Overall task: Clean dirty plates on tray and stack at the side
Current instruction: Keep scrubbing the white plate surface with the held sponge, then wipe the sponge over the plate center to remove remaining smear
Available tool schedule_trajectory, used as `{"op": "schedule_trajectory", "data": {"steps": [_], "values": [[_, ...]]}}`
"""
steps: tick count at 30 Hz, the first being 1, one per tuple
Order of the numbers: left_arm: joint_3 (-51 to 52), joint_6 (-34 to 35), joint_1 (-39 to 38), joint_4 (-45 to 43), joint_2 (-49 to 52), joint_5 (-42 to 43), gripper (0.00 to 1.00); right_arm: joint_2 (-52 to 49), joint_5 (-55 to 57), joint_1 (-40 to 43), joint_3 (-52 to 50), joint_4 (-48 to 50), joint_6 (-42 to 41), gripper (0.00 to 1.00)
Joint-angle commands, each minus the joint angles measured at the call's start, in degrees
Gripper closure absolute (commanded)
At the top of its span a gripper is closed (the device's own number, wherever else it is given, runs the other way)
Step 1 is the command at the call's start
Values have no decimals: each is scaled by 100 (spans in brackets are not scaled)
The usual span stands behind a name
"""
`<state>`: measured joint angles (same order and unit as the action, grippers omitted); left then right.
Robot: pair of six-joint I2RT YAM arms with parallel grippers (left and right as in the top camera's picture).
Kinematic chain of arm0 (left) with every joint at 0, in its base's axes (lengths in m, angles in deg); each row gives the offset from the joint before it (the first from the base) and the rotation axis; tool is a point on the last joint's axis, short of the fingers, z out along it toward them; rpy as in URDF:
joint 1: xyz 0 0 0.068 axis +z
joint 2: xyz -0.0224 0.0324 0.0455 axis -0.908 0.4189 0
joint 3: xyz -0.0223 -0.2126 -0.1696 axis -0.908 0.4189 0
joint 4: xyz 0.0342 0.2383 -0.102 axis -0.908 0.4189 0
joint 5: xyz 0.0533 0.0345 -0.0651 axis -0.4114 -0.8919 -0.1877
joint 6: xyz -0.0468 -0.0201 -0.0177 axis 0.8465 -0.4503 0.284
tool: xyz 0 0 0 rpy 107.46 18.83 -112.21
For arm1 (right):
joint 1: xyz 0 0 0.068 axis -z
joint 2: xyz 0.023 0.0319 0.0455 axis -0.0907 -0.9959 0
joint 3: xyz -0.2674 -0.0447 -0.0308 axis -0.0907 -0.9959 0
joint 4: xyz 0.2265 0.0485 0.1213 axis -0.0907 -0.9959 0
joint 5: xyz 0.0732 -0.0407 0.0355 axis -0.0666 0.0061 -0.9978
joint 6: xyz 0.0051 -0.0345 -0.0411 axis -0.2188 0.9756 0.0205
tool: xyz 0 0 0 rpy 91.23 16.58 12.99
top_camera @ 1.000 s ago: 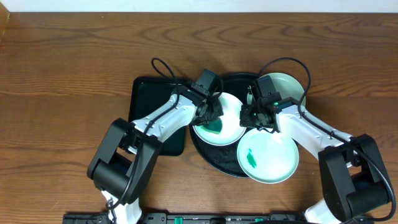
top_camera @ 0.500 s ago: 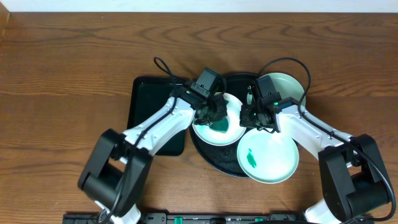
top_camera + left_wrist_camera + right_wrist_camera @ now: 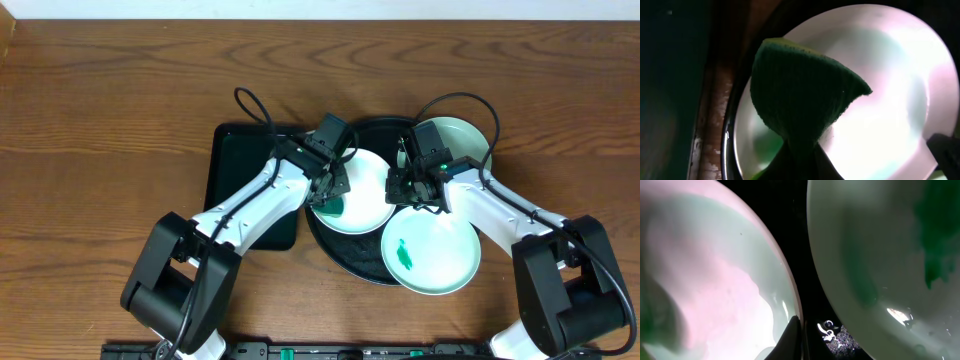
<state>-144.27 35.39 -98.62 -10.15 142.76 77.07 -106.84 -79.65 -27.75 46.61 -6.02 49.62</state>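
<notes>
The left fingers are gripping a folded green sponge tightly, and it is hanging over the left part of the white plate. This plate is lying in the round black tray. The right fingers are pressing together at the right rim of the same plate; I cannot tell if they are pinching it. 2 more plates are resting on the tray: the front mint plate, which is carrying a green smear, and the back mint plate.

A brown wood-grain table meets a pale strip behind.
</notes>
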Motion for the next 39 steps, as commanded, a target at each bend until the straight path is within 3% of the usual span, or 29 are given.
{"op": "schedule_trajectory", "data": {"steps": [1,12,24,39], "values": [[278,201,13,-205,76,-131,93,-31,-219,-81,-20,24,26,99],[654,267,-179,-651,387,496,93,-31,-219,-81,-22,22,26,99],[643,267,-363,-1731,479,2090,93,-31,-216,-155,-20,46,28,99],[157,-308,-31,-1615,-4,1987,93,-31,-216,-155,-20,46,28,99]]}}
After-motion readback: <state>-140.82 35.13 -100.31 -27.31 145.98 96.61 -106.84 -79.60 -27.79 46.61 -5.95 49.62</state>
